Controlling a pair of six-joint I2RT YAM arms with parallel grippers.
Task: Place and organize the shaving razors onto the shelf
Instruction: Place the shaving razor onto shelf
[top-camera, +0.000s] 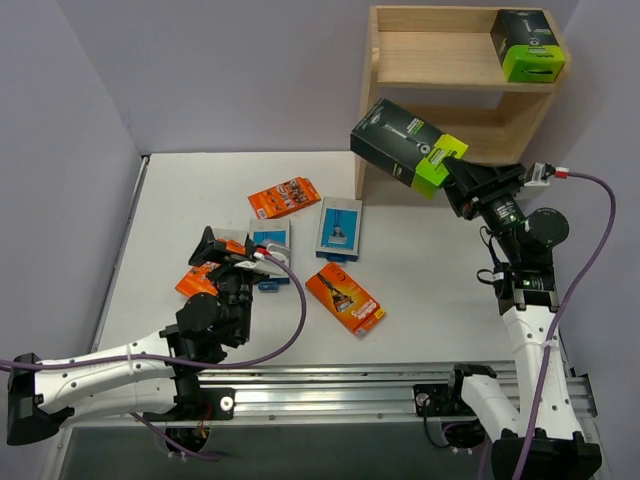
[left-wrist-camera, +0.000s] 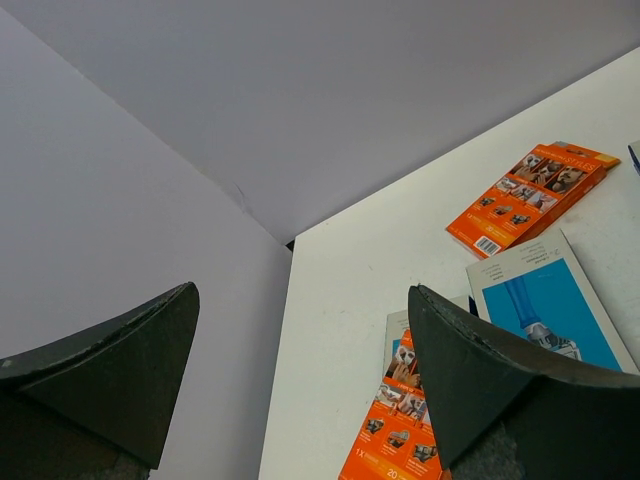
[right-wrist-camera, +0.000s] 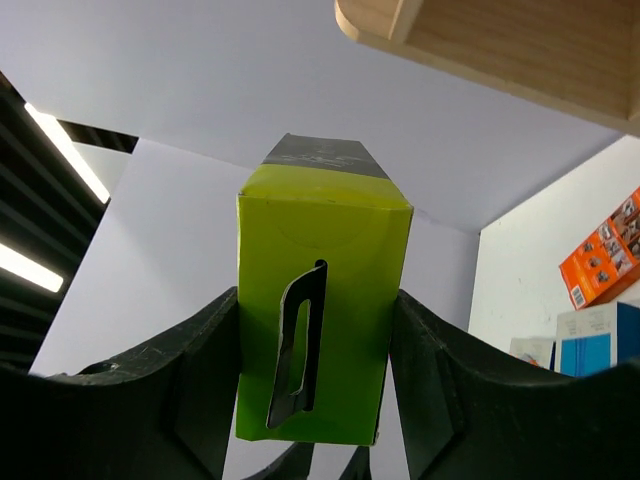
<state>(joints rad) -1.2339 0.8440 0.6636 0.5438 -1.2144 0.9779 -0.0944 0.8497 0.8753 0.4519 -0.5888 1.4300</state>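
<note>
Pale lavender walls close in a white table (top-camera: 420, 300), matte and smooth, with the shelf (top-camera: 440, 60) of light bare wood at its far right corner.

My right gripper (top-camera: 447, 172) pinches a black box (top-camera: 400, 140) by its lime-green end, one finger pressed flat on each side. The box is in the air in front of the shelf's left side panel. Seen from above, its long axis runs from upper left to lower right, with the black end pointing away from me and to the left. The green end faces back into my wrist camera, plain card with a narrow hang slot cut through it. White print and a round mark show on the black face, too small to read.

A second black box (top-camera: 528, 44) sits at the right end of the upper tier, its green end toward the front.

My left gripper (left-wrist-camera: 300, 385) is raised well above the left of the table, its fingers spread wide with nothing between them. Three flat orange packs (top-camera: 285, 197) (top-camera: 346, 300) (top-camera: 195, 282) lie on the table, the last one partly under that gripper. Three grey-and-blue boxes (top-camera: 339, 228) (top-camera: 272, 238) lie among them, glossy, one partly under an orange pack, the other two showing a razor. On the nearest orange pack I can read "1X" and "20", but no brand name is legible.
</note>
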